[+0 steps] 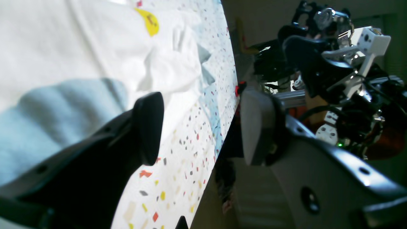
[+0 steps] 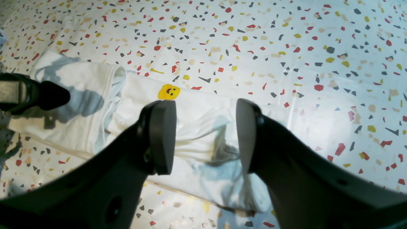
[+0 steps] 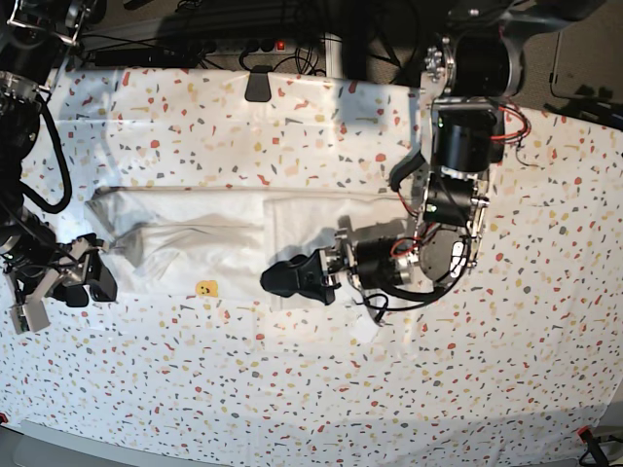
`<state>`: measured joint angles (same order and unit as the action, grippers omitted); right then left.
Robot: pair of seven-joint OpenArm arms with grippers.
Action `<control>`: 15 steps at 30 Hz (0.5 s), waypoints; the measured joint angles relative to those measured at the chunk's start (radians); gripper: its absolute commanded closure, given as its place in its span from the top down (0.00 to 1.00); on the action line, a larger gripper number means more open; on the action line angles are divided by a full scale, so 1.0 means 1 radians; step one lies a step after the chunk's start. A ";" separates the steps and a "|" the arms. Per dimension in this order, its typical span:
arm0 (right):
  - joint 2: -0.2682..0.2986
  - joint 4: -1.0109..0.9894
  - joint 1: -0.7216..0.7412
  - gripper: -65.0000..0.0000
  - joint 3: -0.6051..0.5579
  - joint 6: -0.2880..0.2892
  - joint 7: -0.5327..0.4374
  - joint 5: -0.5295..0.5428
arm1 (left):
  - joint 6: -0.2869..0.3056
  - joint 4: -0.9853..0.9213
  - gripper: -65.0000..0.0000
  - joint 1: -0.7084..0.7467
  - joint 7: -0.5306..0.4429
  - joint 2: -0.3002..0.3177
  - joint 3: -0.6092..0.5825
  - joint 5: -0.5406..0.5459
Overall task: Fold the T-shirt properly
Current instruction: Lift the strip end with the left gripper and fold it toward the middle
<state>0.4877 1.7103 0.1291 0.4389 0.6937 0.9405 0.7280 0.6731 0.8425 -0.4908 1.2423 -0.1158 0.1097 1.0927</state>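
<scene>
The white T-shirt [image 3: 195, 238] lies as a long folded band across the middle of the table, with a yellow smiley print [image 3: 205, 288] near its front edge. My left gripper [image 3: 284, 279] hovers well above the band's front edge near its middle. Its jaws stand open in the left wrist view [image 1: 200, 130], with nothing between them and the T-shirt [image 1: 63, 38] off to the side. My right gripper [image 3: 92, 277] is at the band's left end. It is open [image 2: 205, 140] above crumpled folds of the T-shirt [image 2: 86, 105].
The speckled terrazzo table cover [image 3: 438, 389] spans the whole surface. Cables and a black clip [image 3: 258, 86] sit along the back edge. In the left wrist view the table's edge [image 1: 233, 95] runs close by, with robot hardware [image 1: 334, 63] beyond it.
</scene>
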 measured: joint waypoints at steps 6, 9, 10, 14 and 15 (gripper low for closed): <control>0.000 -0.024 0.002 0.47 0.000 0.000 -0.005 -0.188 | 0.004 0.000 0.57 -0.072 0.049 0.019 0.001 -0.002; 0.003 -0.124 0.010 0.47 0.021 0.000 -0.001 -0.240 | 0.007 0.000 0.57 -0.110 0.113 0.022 0.001 -0.002; 0.003 -0.169 0.020 0.47 0.037 0.000 -0.001 -0.240 | 0.007 0.000 0.57 -0.121 0.126 0.021 0.001 -0.002; 0.002 -0.379 0.115 0.47 0.153 0.000 0.000 -0.234 | 0.007 0.002 0.57 -0.140 0.122 0.021 0.001 0.000; 0.011 -0.432 0.138 0.47 0.177 0.000 -0.002 -0.215 | 0.007 0.002 0.57 -0.141 0.122 0.021 0.001 0.000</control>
<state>0.4992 1.2781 0.2672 0.6159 0.6937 0.9386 0.5129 0.6804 0.8440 -0.6315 1.3647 -0.0948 0.1104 1.0927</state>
